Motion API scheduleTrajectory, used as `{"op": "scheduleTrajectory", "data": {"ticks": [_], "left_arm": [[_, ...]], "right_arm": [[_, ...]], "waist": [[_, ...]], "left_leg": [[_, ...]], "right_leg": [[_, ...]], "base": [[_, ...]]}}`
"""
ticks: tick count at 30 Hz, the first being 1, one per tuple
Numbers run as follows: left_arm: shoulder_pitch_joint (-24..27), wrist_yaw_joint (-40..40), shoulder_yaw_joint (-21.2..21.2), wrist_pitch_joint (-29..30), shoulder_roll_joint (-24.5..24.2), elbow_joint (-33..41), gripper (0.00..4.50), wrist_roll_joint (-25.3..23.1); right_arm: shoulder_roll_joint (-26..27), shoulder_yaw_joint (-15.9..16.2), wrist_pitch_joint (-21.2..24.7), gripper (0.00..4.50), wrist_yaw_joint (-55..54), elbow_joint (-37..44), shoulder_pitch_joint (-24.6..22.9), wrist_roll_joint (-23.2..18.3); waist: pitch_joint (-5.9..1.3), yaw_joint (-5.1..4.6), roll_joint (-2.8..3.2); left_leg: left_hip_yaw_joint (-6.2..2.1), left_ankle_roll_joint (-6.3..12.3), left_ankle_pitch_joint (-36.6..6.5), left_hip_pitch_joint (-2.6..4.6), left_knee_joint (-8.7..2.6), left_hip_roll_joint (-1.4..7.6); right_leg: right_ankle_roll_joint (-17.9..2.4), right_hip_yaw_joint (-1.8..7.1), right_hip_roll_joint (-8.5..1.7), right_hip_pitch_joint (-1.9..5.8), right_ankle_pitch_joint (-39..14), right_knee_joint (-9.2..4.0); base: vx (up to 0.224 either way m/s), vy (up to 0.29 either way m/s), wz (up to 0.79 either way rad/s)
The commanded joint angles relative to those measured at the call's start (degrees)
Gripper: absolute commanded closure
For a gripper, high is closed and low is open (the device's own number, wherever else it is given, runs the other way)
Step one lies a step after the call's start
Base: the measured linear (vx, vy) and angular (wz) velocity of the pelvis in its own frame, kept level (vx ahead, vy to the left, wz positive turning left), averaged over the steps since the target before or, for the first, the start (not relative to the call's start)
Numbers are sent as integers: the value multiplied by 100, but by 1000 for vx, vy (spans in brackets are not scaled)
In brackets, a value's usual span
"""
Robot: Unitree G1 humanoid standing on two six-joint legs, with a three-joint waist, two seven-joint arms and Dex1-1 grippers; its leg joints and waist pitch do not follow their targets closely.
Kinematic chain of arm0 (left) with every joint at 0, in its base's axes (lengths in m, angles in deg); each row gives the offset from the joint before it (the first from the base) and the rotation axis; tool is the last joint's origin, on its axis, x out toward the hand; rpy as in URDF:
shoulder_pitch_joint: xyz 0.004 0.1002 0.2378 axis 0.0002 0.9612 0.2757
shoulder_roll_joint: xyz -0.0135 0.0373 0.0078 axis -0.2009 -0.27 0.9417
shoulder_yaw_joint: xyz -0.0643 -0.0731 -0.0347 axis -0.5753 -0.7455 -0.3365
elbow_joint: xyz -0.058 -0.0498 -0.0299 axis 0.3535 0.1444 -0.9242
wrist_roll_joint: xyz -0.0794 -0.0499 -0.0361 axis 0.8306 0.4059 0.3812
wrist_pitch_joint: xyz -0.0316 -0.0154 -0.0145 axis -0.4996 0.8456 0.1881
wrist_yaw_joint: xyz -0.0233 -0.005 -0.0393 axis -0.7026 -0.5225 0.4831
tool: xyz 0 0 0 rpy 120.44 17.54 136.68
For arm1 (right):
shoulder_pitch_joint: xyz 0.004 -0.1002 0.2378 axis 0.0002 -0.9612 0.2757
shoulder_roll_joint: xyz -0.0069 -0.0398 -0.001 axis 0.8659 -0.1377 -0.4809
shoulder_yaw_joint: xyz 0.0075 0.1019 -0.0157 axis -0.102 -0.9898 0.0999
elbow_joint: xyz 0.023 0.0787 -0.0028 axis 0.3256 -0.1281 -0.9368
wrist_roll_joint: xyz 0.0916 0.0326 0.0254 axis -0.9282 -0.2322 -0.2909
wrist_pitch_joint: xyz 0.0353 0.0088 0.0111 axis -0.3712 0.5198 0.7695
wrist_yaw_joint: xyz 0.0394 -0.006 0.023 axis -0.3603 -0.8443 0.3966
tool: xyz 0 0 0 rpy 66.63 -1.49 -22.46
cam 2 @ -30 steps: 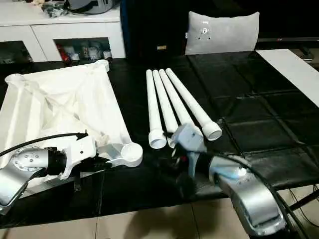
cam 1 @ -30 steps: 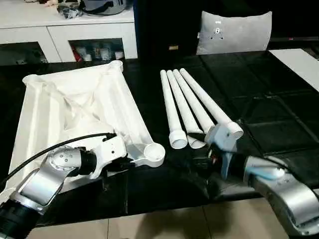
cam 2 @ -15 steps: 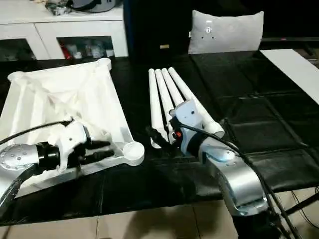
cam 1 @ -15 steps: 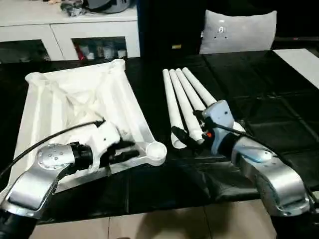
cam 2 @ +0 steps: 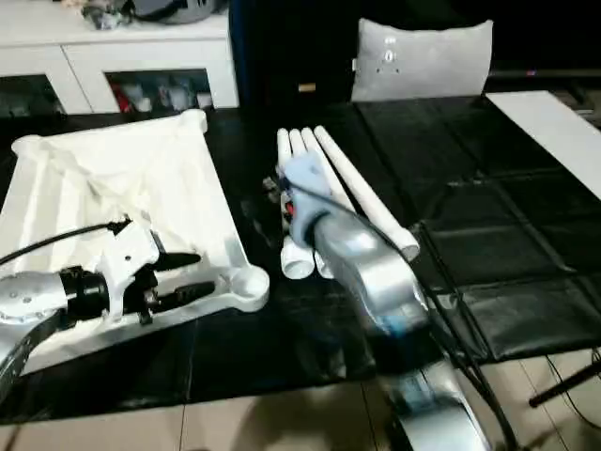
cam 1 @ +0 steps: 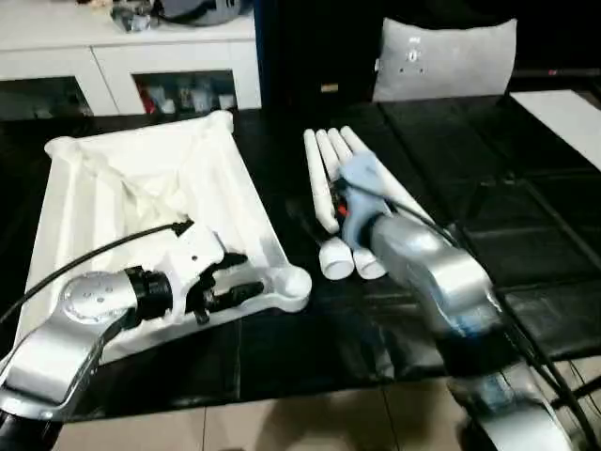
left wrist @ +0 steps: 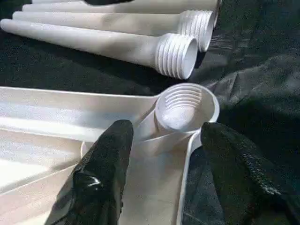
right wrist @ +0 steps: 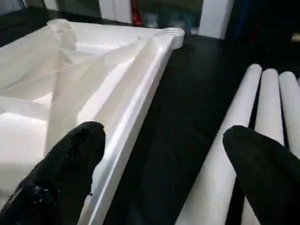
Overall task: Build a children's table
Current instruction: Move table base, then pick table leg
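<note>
Black left pincer point(cam 1: 228, 280) open astride table rim point(left wrist: 185, 187)

A black-covered counter point(cam 1: 488, 188) carries the upturned white table top point(cam 1: 141, 216) at nine o'clock, four white legs point(cam 1: 324, 202) side by side near centre, and a grey cushion point(cam 1: 441, 58) at one o'clock.

Behind your work surface point(cam 1: 526, 235), covered in black sheeting, you have a grey cushion point(cam 1: 443, 58) propped upright against the dark backdrop. Off to the far left stands a white cabinet point(cam 1: 122, 58) with glass doors, small items inside and clutter on top.
</note>
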Motion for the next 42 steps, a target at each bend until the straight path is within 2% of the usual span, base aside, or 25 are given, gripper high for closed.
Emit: {"op": "scheduleTrajectory", "data": {"ticks": [1, 4, 5, 6, 7, 8, 9, 10, 11, 12, 14, 16, 18, 19, 20, 23, 26, 28, 29, 32, 36, 39, 40, 42], "left_arm": [[-118, -29, -26, 88, -83, 115, 154, -44], [-140, -30, -18, 120, -91, 134, 125, -57], [-161, -46, -6, 145, -103, 135, 125, -85], [-165, -51, -2, 149, -105, 132, 109, -92], [-172, -56, 5, 155, -104, 123, 98, -102], [-177, -58, 12, 162, -103, 116, 89, -108], [-178, -62, 23, 177, -107, 122, 82, -115], [-174, -62, 30, 194, -111, 132, 82, -115], [-169, -56, 39, 217, -116, 143, 75, -108], [-161, -50, 51, 230, -121, 159, 46, -108], [-157, -48, 56, 275, -117, 187, 40, -91], [-161, -52, 52, 308, -114, 203, 36, -93], [-168, -58, 49, 329, -113, 210, 8, -97], [-168, -58, 49, 329, -113, 210, 8, -97], [-167, -62, 52, 349, -120, 220, 8, -99], [-157, -66, 62, 369, -131, 239, 8, -109], [-148, -63, 70, 372, -137, 231, 8, -122], [-136, -66, 82, 380, -139, 245, 8, -133], [-136, -66, 82, 381, -139, 246, 8, -133], [-128, -59, 80, 395, -151, 257, 8, -135], [-126, -43, 94, 416, -160, 268, 8, -138], [-135, -34, 115, 418, -161, 271, 8, -142], [-135, -34, 115, 418, -161, 271, 0, -142], [-146, -23, 117, 418, -158, 275, 0, -130]], "right_arm": [[80, -168, -282, 0, -180, -597, 276, 121], [199, -306, -423, 0, -210, -1042, 494, 61], [283, -404, -577, 0, -316, -1700, 799, 83], [298, -417, -633, 0, -312, -1889, 883, 84], [317, -439, -660, 0, -462, -2253, 1030, 145], [344, -491, -669, 0, -589, -2566, 1151, 170], [398, -652, -668, 0, -692, -2909, 1273, 94], [400, -671, -647, 0, -739, -3138, 1352, 113], [415, -703, -713, 0, -713, -3321, 1403, 108], [443, -775, -744, 0, -695, -3495, 1454, 65], [496, -877, -830, 0, -603, -3774, 1541, -14], [557, -962, -936, 0, -516, -4181, 1683, -72], [601, -1054, -1049, 0, -474, -4515, 1814, -131], [601, -1054, -1049, 0, -474, -4515, 1814, -131], [632, -1140, -1166, 0, -404, -4850, 1965, -153], [647, -1171, -1208, 0, -366, -5105, 2073, -117], [653, -1168, -1136, 0, -409, -5327, 2144, -47], [646, -1115, -1119, 0, -424, -5513, 2189, 51], [647, -1118, -1116, 0, -430, -5523, 2191, 51], [670, -1116, -1084, 0, -333, -5750, 2273, 124], [689, -1114, -946, 0, -176, -5923, 2362, 134], [694, -1171, -840, 0, -121, -6028, 2443, 106], [694, -1171, -840, 29, -121, -6028, 2443, 106], [680, -1262, -786, 36, -152, -6095, 2494, 65]], "waist": [[-325, 1, 99], [-324, -15, 87], [-332, -18, 98], [-328, -30, 101], [-326, -15, 82], [-329, -22, 92], [-326, -23, 102], [-328, -27, 84], [-333, -14, 104], [-346, -17, 102], [-347, -8, 90], [-351, -7, 106], [-346, -5, 101], [-350, -12, 102], [-349, -12, 101], [-339, -8, 101], [-340, -3, 104], [-345, 0, 82], [-345, 4, 93], [-337, -8, 83], [-328, -9, 116], [-326, -17, 110], [-328, -13, 110], [-329, -10, 109]], "left_leg": [[-39, -225, 35, -17, -459, 313], [-32, -234, 66, -41, -453, 300], [-28, -221, 40, -38, -447, 306], [-29, -223, -33, -27, -455, 301], [-24, -200, 1, -43, -449, 305], [-24, -204, 22, -40, -446, 308], [-20, -209, -27, -33, -448, 306], [-14, -196, -23, -45, -444, 309], [-19, -179, 12, -40, -442, 315], [-15, -148, 95, -43, -429, 313], [-15, -91, 158, -46, -426, 319], [-17, -50, 105, -41, -426, 324], [-15, 0, 81, -53, -427, 333], [-17, 5, 99, -47, -424, 331], [-13, 21, 70, -46, -422, 335], [-15, 36, -27, -44, -431, 346], [-10, 67, 22, -41, -425, 343], [-5, 86, 70, -49, -421, 339], [-8, 95, 85, -54, -420, 338], [-6, 84, -52, -48, -429, 345], [-10, 54, -162, -47, -435, 353], [-13, 47, -202, -47, -438, 353], [-13, 45, -197, -46, -436, 352], [-9, 44, -152, -49, -432, 350]], "right_leg": [[-1346, 297, -429, 324, 519, -302], [-1417, 293, -433, 342, 656, -288], [-1440, 293, -449, 333, 637, -278], [-1475, 286, -442, 324, 542, -288], [-1481, 293, -447, 349, 552, -292], [-1504, 293, -448, 337, 567, -280], [-1544, 285, -442, 333, 506, -290], [-1552, 293, -448, 340, 529, -285], [-1568, 282, -452, 338, 582, -276], [-1583, 280, -448, 345, 717, -261], [-1603, 271, -449, 344, 823, -258], [-1657, 264, -459, 341, 786, -258], [-1694, 266, -473, 347, 733, -255], [-1706, 263, -466, 341, 735, -250], [-1721, 264, -472, 332, 703, -251], [-1747, 260, -472, 329, 562, -260], [-1748, 259, -471, 319, 583, -262], [-1768, 259, -471, 325, 612, -258], [-1763, 257, -473, 330, 624, -253], [-1764, 256, -474, 315, 445, -265], [-1749, 260, -480, 308, 337, -272], [-1771, 261, -477, 305, 323, -271], [-1776, 262, -480, 307, 319, -272], [-1770, 265, -480, 310, 353, -272]], "base": [[0, 0, 0], [0, 0, 0], [0, 0, 0], [0, 0, 0], [0, 0, 0], [0, 0, 0], [0, 0, 0], [0, 0, 0], [0, 0, 0], [0, 0, 0], [0, 0, 0], [0, 0, 0], [0, 0, 0], [0, 0, 0], [0, 0, 0], [0, 0, 0], [0, 0, 0], [0, 0, 0], [0, 0, 0], [0, 0, 0], [0, 0, 0], [0, 0, 0], [0, 0, 0], [0, 0, 0]]}}
